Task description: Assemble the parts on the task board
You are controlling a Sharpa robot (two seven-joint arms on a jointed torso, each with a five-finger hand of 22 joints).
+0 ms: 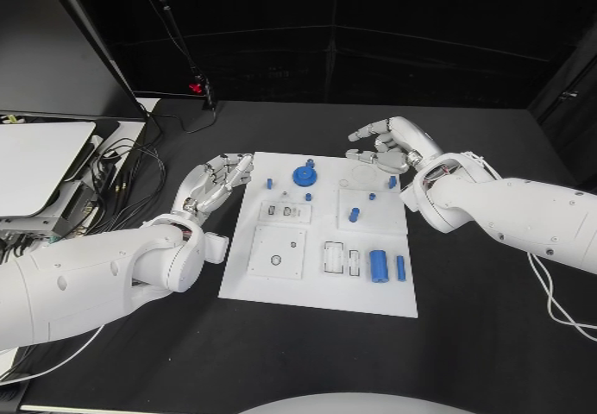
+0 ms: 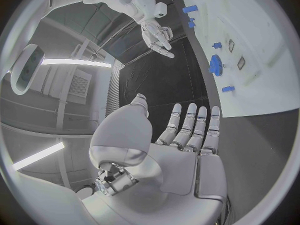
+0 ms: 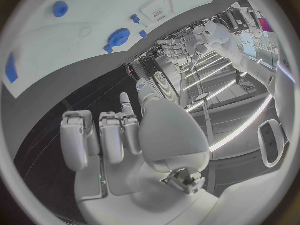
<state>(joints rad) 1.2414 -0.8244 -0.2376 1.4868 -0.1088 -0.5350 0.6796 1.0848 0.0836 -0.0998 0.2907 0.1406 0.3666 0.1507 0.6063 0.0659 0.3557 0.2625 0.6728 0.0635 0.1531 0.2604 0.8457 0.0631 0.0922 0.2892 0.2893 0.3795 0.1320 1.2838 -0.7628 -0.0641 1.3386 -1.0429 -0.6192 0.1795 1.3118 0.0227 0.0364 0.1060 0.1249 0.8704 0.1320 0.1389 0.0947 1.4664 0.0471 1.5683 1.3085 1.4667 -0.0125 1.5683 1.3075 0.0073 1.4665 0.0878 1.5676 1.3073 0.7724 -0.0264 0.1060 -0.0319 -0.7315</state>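
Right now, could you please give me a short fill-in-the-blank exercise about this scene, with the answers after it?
1. The task board is a plate of ____ colour.
2. The left hand holds ____.
3. The blue gear lies at the board's ____ end, away from the robot.
4. The two blue cylinders lie nearer the ____ arm's side of the board.

Missing words: white; nothing; far; right

Task board (image 1: pixel 318 297) mid-table, gear (image 1: pixel 304 175) at its far edge, two cylinders (image 1: pixel 378 265) lying side by side (near right corner), left hand (image 1: pixel 214 185) beside the board's left edge, right hand (image 1: pixel 392 145) over the far right corner.
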